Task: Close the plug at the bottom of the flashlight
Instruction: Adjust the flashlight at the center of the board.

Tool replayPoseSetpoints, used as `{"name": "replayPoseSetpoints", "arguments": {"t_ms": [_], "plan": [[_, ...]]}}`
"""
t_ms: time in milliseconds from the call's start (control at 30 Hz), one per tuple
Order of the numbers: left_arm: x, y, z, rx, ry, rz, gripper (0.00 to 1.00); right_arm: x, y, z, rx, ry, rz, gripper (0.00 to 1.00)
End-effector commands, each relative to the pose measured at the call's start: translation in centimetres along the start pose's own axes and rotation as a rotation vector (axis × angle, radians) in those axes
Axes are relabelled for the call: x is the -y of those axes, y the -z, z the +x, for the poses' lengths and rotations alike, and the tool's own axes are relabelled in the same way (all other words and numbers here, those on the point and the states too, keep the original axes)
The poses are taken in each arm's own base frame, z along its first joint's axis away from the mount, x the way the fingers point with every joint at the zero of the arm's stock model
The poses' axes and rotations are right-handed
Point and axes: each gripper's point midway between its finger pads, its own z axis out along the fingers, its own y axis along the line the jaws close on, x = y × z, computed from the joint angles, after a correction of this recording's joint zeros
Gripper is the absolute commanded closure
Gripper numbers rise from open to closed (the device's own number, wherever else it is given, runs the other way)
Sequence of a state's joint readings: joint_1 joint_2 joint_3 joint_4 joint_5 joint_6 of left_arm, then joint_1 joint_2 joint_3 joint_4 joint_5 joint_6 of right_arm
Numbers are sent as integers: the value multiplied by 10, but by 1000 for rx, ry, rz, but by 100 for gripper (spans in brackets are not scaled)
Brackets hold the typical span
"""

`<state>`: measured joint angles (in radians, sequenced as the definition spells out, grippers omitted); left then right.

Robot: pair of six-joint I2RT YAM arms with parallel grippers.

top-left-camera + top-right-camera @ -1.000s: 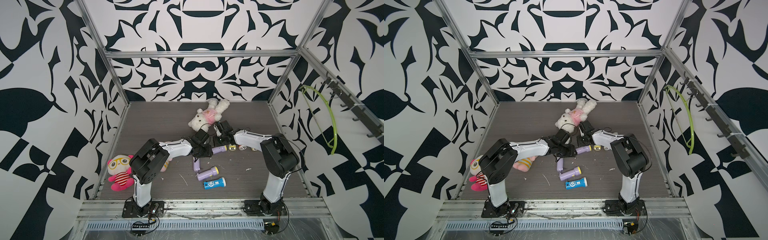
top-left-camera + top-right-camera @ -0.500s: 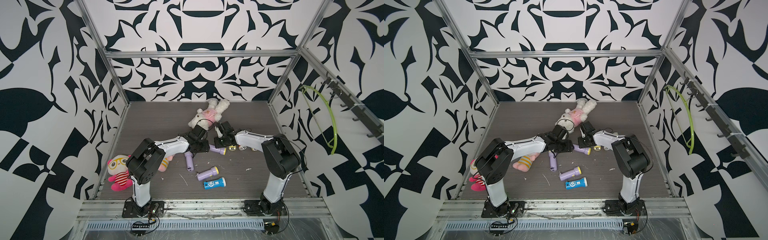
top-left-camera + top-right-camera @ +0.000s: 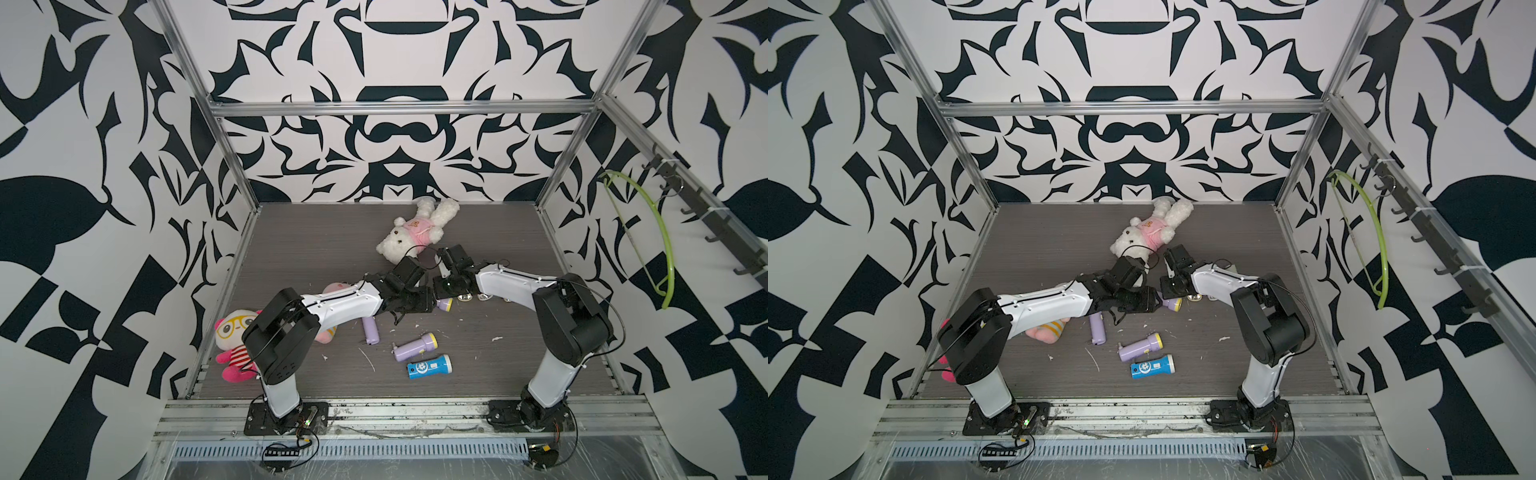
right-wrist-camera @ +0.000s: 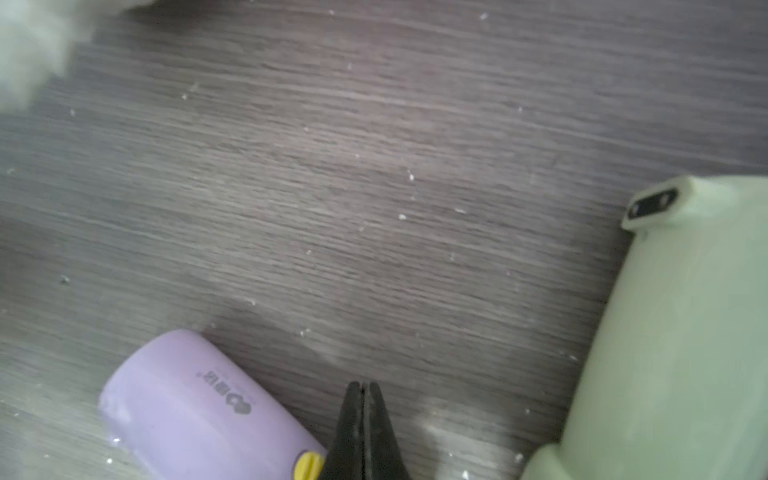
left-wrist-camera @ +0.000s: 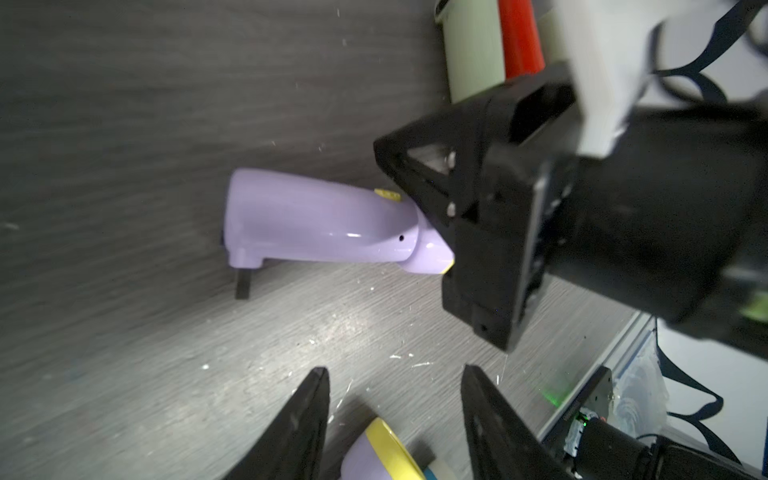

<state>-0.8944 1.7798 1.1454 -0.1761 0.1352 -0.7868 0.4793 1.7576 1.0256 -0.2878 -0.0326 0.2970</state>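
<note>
**Item:** purple flashlight [image 5: 316,224], with its plug [image 5: 243,282] folded out.

**Location:** near the middle of the tabletop [image 3: 311,249], lying flat. The long axis runs 9 to 3 o'clock, with the head at 3 and the tail at 9. You will find the black plug at the tail. Its prong seems to point toward about 6 o'clock.

**Left claw** [image 5: 392,370]: the fingers are moderately apart with nothing between them. It hangs above the flashlight's body, aimed downward. From here the plug lies near, toward 9 o'clock.

**Right claw** [image 4: 363,386]: the fingers are pressed together and empty. The tips sit just beside the yellow switch [image 4: 307,463] at the head end. From here the plug lies at the far end of the body, toward 9 o'clock.

**Nearer arm, by my judgement:** the left. Expect the coming move to press the prong back into the tail while your right claw steadies the head end.

**Views:**
- Only the left wrist view shows the plug.
- In both top views the left arm covers the tail, so only the yellow head [image 3: 444,305] shows.
- The right wrist view shows the right claw's closed tips. It also shows a pale green flashlight [image 4: 685,332] near them, but no plug.

**Also on hand toward 6 o'clock:**
- a second purple flashlight [image 3: 370,330]
- a third purple flashlight [image 3: 413,345]
- a blue flashlight [image 3: 430,366]
</note>
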Motion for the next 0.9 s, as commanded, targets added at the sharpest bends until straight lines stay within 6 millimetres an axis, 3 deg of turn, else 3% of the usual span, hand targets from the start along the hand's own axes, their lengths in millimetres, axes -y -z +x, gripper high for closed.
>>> {"name": "replayPoseSetpoints", "arguments": {"t_ms": [0, 233, 533, 733, 867], "plan": [[-16, -15, 10, -39, 58, -15, 45, 5, 15, -3, 32, -17, 18, 100], [-29, -29, -1, -39, 54, -62, 45, 6, 21, 12, 19, -43, -2, 100], [-35, -37, -43, 13, 96, -31, 45, -2, 24, 37, -13, -58, -66, 100], [-27, -44, -70, 43, 105, 19, 45, -18, 23, 43, -21, -42, -114, 100], [-23, -43, -80, 51, 102, 41, 45, -40, 21, 41, -21, -36, -191, 100]]}}
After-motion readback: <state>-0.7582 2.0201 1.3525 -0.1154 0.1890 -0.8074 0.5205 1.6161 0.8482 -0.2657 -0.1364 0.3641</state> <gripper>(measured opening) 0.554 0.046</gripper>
